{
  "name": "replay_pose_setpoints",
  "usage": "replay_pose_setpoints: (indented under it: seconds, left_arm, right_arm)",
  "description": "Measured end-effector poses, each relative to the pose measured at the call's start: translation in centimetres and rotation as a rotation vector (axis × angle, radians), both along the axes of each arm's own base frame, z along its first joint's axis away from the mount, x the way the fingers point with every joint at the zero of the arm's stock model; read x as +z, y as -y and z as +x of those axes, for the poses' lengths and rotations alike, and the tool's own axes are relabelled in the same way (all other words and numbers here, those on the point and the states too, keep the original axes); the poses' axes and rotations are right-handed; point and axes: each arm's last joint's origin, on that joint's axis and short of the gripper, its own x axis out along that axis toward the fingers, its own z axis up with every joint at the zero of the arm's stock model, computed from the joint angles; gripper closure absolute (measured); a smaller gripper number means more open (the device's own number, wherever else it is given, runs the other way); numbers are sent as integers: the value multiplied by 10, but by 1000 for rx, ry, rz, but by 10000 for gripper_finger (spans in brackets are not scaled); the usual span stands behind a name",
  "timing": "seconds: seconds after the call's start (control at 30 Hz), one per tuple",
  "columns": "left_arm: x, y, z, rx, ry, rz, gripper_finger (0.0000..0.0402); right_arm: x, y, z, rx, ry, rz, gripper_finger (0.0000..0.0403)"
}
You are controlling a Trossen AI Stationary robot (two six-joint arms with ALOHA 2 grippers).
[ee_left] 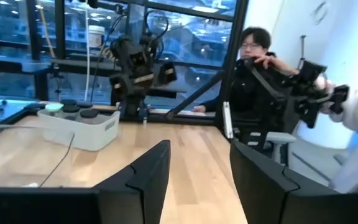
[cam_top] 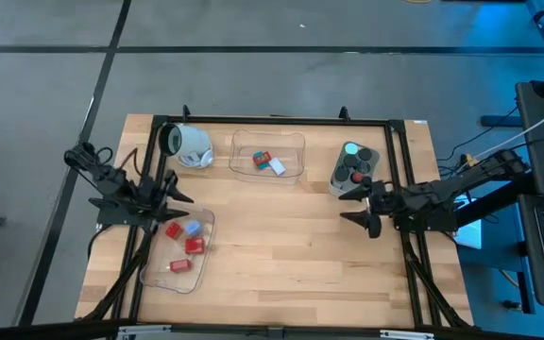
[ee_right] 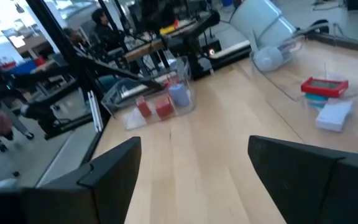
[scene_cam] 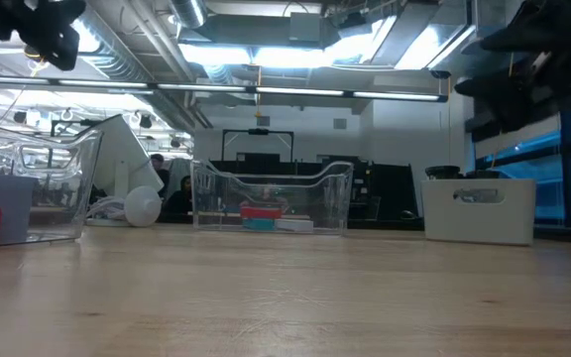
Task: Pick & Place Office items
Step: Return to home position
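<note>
Left gripper point(ee_left: 199, 148): fingers spread apart, nothing between them; it hangs to the left of the far clear tray point(cam_top: 286, 142) and nearer the table's front.
Right gripper point(ee_right: 194, 142): fingers spread wide, holding nothing; it hangs to the right of the far clear tray and nearer the front.
Second clear tray point(cam_top: 163, 279): front-left of the far clear tray, its far end just beside the left gripper.
In the second tray: 3 red blocks point(cam_top: 195, 246) and 1 blue block point(cam_top: 193, 228), close together.
In the far clear tray: 1 red block point(cam_top: 263, 159) on a teal block point(ee_right: 321, 94), with a pale piece point(cam_top: 277, 167) just beside them.
Grey tub point(cam_top: 336, 175): just right of the far clear tray, just behind the right gripper.
In the tub: black knobs point(cam_top: 355, 162), 1 teal-topped, 1 red-topped.
White mug point(cam_top: 194, 146): on its side, just left of the far clear tray.
Table point(cam_top: 291, 255): bare wood in front of the far clear tray.
</note>
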Motion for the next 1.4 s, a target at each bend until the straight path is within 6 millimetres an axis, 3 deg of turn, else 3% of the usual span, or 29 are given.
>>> replay_pose_setpoints:
  seconds: [0.5,1.07,1.4]
  left_arm:
    - [-47,11,16,5,58,-39,240]
    - [-48,4,17,275,38,156,238]
    - [-49,4,17,269,36,95,238]
  right_arm:
    - [17,7,-14,-12,147,61,102]
    - [39,33,-40,-170,404,132,102]
    - [45,45,-51,-286,506,133,102]
